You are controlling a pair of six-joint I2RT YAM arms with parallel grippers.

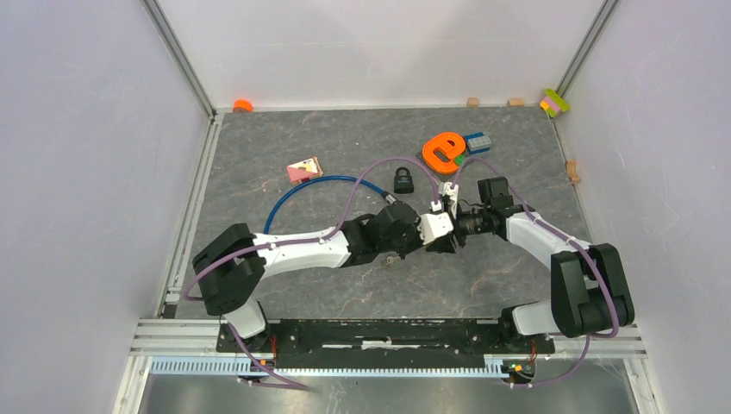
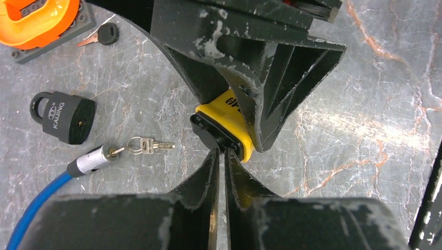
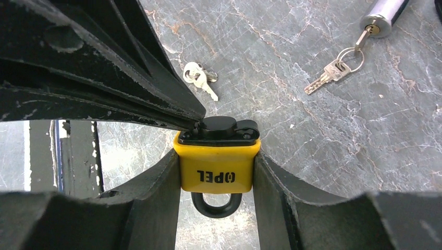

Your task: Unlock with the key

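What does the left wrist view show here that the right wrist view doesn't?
Only the left wrist view: a black padlock, an orange piece on a gray block, and a black-headed key. Only the right wrist view: a loose pair of silver keys and the shackle of the yellow padlock. Both: that padlock gripped by the right hand, and the cable lock's metal end with its key ring.

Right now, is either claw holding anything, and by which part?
The right gripper clamps the yellow padlock by its body's sides. The left gripper sits at the black part at its base; grip unclear.
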